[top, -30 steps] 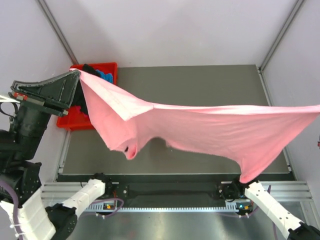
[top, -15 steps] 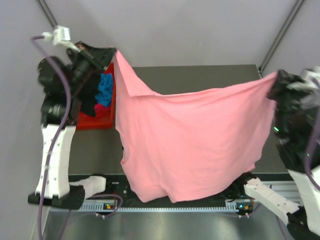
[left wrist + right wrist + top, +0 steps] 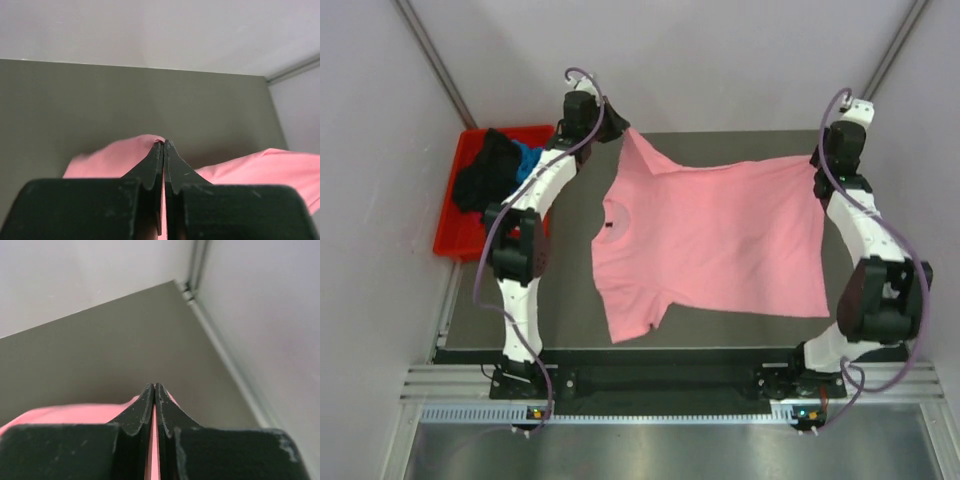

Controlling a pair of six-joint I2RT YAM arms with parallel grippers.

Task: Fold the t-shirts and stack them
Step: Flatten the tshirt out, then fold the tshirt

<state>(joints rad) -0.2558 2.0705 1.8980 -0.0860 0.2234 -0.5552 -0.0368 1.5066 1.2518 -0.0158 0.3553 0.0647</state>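
Observation:
The light pink t-shirt (image 3: 715, 235) is spread over the grey table, neck opening to the left, one sleeve hanging towards the near left. My left gripper (image 3: 620, 130) is shut on its far left corner; pink cloth (image 3: 115, 160) shows pinched between the jaws (image 3: 163, 143). My right gripper (image 3: 817, 163) is shut on the far right corner, with pink cloth (image 3: 60, 415) between its jaws (image 3: 153, 386). Both arms are stretched to the far side of the table. Black, bright blue and magenta shirts (image 3: 495, 168) lie bunched in the red bin.
The red plastic bin (image 3: 450, 240) stands on the table's far left corner. Grey walls (image 3: 670, 60) close in the table at back and sides. The metal frame rail (image 3: 660, 385) runs along the near edge.
Both arms have swung from high up to the far side of the table. The pink shirt, which hung in the air between them, has come down spread over the table.

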